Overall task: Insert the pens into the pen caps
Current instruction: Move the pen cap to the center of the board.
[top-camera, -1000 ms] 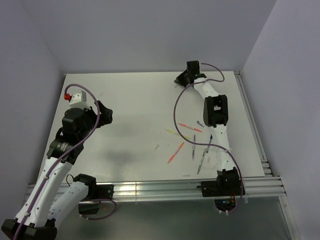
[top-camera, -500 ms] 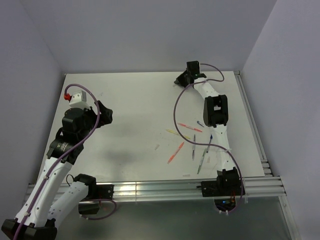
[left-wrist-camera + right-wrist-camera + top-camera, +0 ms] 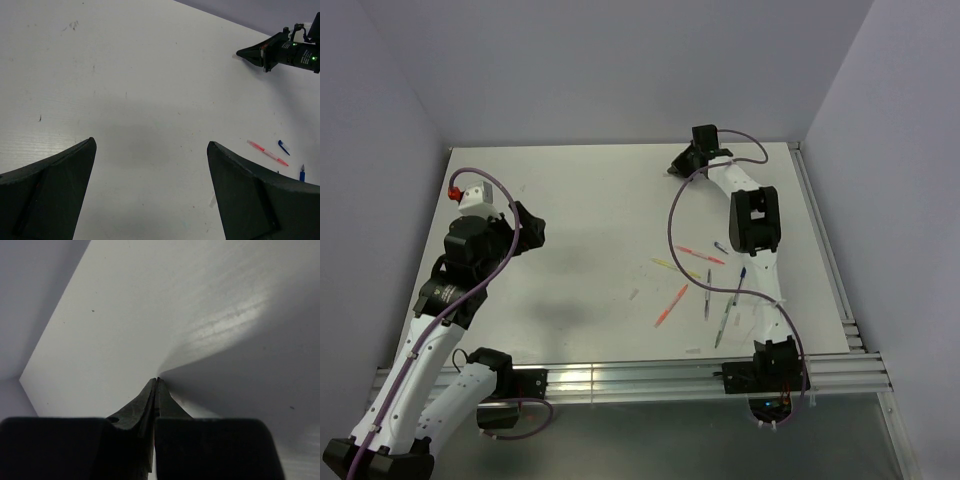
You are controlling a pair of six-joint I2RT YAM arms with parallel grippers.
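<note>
Nothing looks capped yet, pens (image 3: pixel 672 305) all loose on the worktop (image 3: pixel 580 200), left pincer (image 3: pixel 150 150) spread wide and empty, right pincer (image 3: pixel 157 380) closed tight near the far edge.

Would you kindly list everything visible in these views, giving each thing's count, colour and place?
table: one, white, under everything.
pens: six, right of centre: pink, yellow, orange, grey, blue-tipped, pale.
dark cap: one, dark blue, just beyond the pink pen's right end.
pale caps: at least three likely, whitish specks, one left of the pens, one near the front edge, one at the right claw's tips.
walls: three, lilac-grey, around the table.
rails: several, silver, along front and right edges.
cables: two, purple, along the arms.
left claw: one, black, open above the table's left side.
right claw: one, black, shut, at the far edge.
</note>
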